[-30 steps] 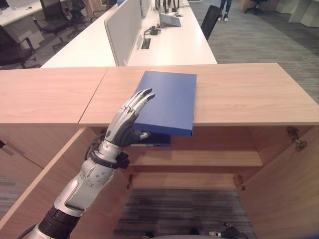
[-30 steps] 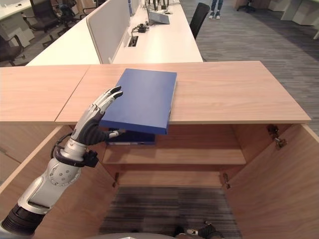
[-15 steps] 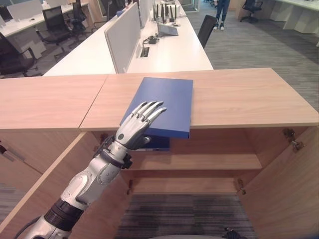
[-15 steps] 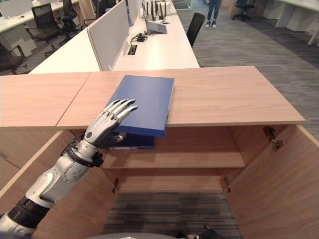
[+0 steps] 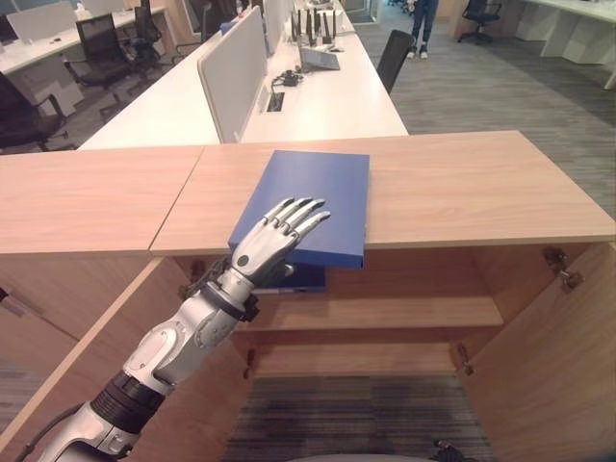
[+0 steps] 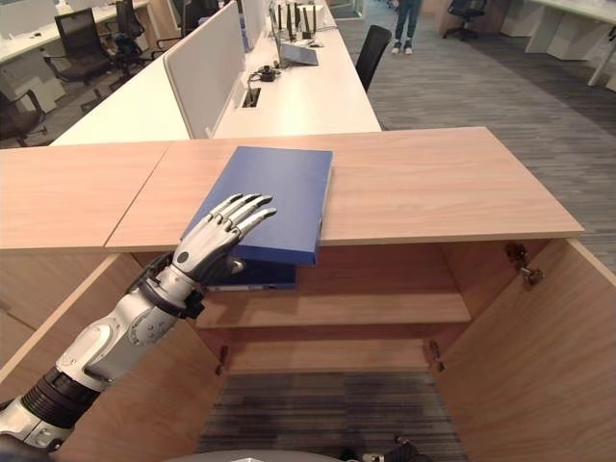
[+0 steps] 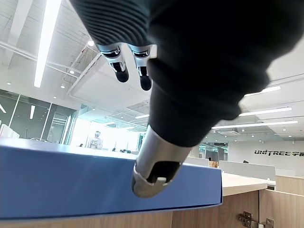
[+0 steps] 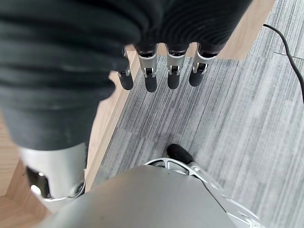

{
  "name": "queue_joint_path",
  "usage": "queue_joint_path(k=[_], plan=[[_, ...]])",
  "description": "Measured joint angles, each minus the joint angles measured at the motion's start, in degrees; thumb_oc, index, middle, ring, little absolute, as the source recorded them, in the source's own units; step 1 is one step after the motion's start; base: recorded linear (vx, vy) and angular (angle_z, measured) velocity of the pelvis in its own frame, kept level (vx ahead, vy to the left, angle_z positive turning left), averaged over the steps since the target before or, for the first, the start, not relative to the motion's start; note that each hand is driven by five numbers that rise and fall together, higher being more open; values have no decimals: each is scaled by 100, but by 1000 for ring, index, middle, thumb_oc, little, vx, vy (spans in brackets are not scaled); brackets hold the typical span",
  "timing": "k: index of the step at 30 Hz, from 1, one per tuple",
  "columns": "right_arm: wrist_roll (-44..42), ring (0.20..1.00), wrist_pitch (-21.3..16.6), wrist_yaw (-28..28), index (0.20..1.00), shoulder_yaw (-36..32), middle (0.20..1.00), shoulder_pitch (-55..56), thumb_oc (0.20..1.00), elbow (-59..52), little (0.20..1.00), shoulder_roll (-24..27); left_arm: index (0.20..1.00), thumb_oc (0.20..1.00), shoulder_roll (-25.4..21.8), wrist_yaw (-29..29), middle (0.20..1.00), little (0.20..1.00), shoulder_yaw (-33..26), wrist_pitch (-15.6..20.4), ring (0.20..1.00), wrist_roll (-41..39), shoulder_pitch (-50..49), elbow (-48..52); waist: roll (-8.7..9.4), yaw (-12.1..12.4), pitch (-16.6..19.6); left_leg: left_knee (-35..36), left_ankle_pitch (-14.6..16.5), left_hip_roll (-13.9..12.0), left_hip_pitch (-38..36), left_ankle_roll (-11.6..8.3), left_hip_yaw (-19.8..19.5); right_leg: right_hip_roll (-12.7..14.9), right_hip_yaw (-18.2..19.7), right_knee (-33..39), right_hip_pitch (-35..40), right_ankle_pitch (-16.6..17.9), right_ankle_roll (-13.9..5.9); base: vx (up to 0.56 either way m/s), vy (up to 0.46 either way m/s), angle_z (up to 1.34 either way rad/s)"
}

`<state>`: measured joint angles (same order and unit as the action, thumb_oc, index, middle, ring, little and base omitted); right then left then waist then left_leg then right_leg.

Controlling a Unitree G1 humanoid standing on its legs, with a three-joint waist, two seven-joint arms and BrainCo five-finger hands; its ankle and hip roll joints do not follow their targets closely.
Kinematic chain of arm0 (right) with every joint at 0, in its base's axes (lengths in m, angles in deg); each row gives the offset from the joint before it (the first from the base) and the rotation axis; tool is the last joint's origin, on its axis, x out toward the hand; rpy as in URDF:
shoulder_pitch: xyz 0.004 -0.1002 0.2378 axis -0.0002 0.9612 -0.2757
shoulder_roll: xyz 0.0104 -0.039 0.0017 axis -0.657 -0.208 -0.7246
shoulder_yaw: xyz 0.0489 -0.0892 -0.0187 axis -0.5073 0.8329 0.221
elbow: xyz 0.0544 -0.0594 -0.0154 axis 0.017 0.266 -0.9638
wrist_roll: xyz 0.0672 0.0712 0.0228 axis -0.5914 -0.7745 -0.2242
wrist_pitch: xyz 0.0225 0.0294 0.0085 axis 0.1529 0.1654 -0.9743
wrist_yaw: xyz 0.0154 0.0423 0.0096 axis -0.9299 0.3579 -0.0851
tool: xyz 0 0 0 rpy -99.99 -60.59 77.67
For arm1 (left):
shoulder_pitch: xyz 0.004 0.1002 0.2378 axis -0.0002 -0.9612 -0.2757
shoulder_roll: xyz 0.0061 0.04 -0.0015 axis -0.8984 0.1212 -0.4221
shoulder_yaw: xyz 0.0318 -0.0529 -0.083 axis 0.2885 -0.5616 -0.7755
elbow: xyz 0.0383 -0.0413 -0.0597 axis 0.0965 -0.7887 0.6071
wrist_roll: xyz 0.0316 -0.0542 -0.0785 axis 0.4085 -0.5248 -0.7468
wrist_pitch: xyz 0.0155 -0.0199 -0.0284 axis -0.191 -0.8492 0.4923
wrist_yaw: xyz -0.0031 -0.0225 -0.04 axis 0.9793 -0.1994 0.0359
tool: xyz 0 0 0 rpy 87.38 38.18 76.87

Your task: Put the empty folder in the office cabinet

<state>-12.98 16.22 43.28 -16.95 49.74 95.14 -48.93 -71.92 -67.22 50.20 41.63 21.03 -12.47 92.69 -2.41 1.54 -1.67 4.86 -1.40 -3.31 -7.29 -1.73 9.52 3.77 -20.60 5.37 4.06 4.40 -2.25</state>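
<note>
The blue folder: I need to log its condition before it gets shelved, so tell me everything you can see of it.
The blue folder is a plain, flat, closed binder with a matte cover, lying on the wooden cabinet top. Its near end juts out over the cabinet's front edge, above the open compartment. The left hand has straight fingers spread over the near corner, the thumb below the overhanging edge. Another blue item sits on the shelf beneath it.

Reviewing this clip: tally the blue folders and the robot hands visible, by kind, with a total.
Blue folders: 2, the blue folder on the cabinet top and the second folder on the shelf just beneath it.
Robot hands: 2, the left hand over the top folder and the right hand hanging idle.
Total: 4
</note>
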Motion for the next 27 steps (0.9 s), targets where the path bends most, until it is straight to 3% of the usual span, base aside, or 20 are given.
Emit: queue_joint_path(k=[20,22,24,27], plan=[[-1,1000,1,9,1000,-49,1000,20,1000,-42,1000,5,1000,1000,63,14,1000,1000,-35,-67,1000,-39,-23,135,-7,32,-35,-4,-2,9,8,1,-27,13,-39,-16,9,0,-2,-11,6,1],[-3,1000,-2,5,1000,-91,1000,30,1000,-58,1000,8,1000,1000,185,46,1000,1000,-230,-49,1000,-132,-82,426,-7,55,-151,-58,-6,19,55,1,-42,31,-57,-50,-8,3,-7,-279,43,6],[-14,1000,-6,-10,1000,-188,1000,-155,1000,-152,1000,28,1000,1000,478,243,1000,1000,-720,-7,1000,-533,-137,964,-11,108,-511,-362,20,44,374,35,-93,124,-91,-392,-310,-65,26,-265,35,12],[-85,1000,-17,-53,1000,-257,1000,-496,1000,-149,1000,48,1000,1000,722,551,1000,1000,-1333,-19,1000,-1001,-244,1198,32,151,-951,-980,87,106,943,111,-163,420,-95,-1395,-1006,-426,86,-180,20,14]])
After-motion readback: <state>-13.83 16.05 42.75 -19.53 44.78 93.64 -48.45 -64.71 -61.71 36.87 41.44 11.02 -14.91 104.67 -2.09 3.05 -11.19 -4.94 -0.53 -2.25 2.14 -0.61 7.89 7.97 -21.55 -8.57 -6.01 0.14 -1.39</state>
